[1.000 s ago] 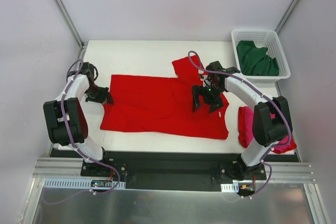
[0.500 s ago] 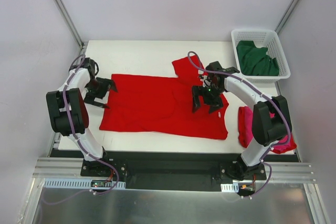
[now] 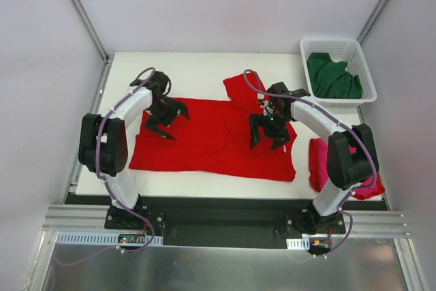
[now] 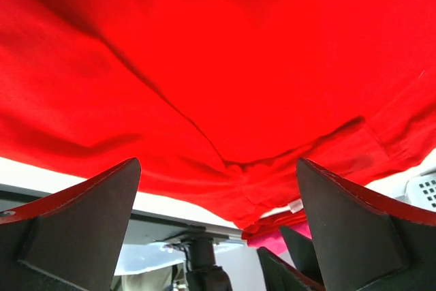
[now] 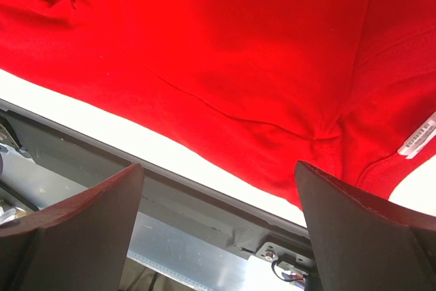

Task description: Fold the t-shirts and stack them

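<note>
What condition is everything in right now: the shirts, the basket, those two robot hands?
red t-shirt, laid flat on the table, partly folded
pink t-shirt, folded, on a folded red one at the table's right edge, partly behind the right arm
green t-shirt, crumpled inside the basket
basket, upright at the far right corner
left hand, open, empty, over the red t-shirt
right hand, open, empty, over the red t-shirt

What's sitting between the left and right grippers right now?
Only the partly folded red t-shirt: from the left gripper to the right gripper its cloth lies flat with nothing on it, as the top external view shows.
</note>
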Robot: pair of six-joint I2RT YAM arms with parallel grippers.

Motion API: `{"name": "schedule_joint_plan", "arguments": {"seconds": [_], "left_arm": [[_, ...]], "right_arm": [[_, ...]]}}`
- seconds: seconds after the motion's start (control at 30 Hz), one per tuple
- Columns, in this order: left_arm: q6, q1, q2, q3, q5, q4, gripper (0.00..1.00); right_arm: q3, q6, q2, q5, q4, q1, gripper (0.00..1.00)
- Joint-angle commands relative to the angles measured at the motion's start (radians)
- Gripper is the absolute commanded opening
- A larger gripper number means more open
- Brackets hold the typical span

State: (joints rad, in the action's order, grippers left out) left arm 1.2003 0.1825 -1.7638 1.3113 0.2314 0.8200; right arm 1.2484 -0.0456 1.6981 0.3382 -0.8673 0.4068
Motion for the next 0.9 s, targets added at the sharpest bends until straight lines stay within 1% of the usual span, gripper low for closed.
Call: {"name": "schedule_joint_plan", "arguments": {"seconds": [0.0,0.13,0.3,0.43,0.6,0.77,0.87], "left_arm": [[0.197,0.081,-0.022,0.060,-0.007,-0.005,0.99],[0.264,0.135,-0.085,0.105,0.002,-0.012,0.99],[0.390,0.221,-0.123,0.092,0.003,-0.044,0.99],[0.432,0.270,-0.140,0.089,0.020,-0.054,0.99],[0.482,0.302,-0.089,0.023,0.005,-0.053,0.99],[0.499,0.305,-0.042,-0.072,-0.012,-0.055,0.92],[0.501,0.304,-0.013,-0.115,-0.023,-0.055,0.91]], "right_arm": [[-0.018,-0.002,-0.040,-0.002,-0.004,-0.005,0.96],[-0.030,-0.002,-0.054,-0.001,-0.006,-0.006,0.96],[-0.037,-0.010,-0.057,-0.004,-0.007,-0.005,0.96],[-0.041,-0.014,-0.057,-0.001,-0.010,-0.005,0.96],[-0.041,-0.022,-0.055,-0.001,-0.010,-0.006,0.96],[-0.041,-0.023,-0.051,0.008,-0.009,-0.006,0.96],[-0.037,-0.023,-0.045,0.016,-0.006,-0.006,0.96]]}}
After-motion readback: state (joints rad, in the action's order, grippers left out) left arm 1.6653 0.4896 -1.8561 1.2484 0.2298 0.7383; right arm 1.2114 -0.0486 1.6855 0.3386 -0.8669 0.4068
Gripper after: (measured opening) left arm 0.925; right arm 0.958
